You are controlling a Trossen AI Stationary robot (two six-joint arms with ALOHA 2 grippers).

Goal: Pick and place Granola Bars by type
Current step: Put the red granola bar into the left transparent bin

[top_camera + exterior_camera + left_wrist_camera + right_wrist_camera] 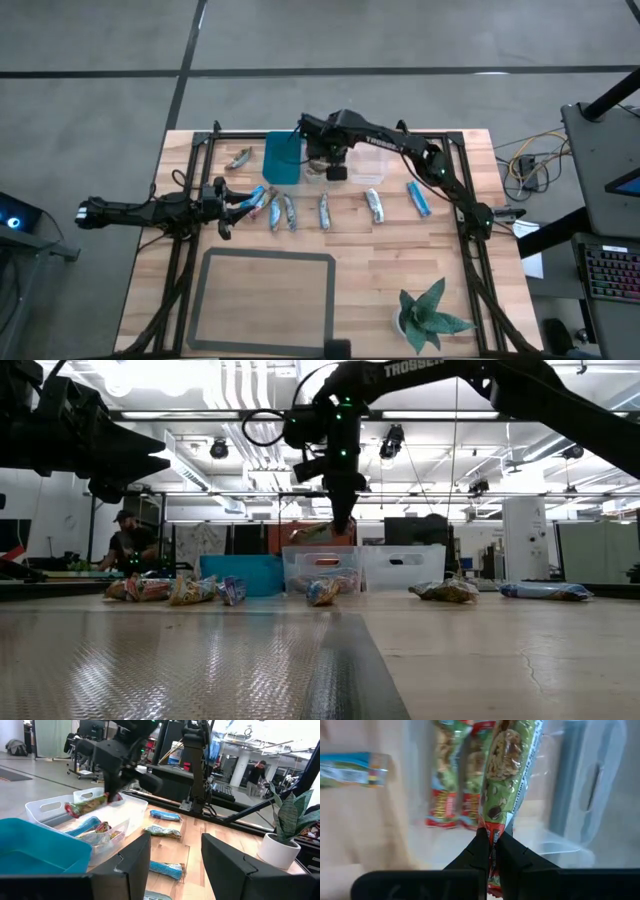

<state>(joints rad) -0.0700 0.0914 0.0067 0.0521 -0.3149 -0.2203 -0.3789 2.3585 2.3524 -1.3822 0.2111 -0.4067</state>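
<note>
Right gripper [491,842] pinched shut on a green-and-red wrapped granola bar [507,765], hanging over the clear plastic bin [322,166]; two matching bars [455,780] lie inside; teal plastic bin [283,157] touches the clear bin's side; its contents unseen; left gripper [243,203] hovers half-open near the teal bin, over a row of loose wrapped bars [290,211].
</note>
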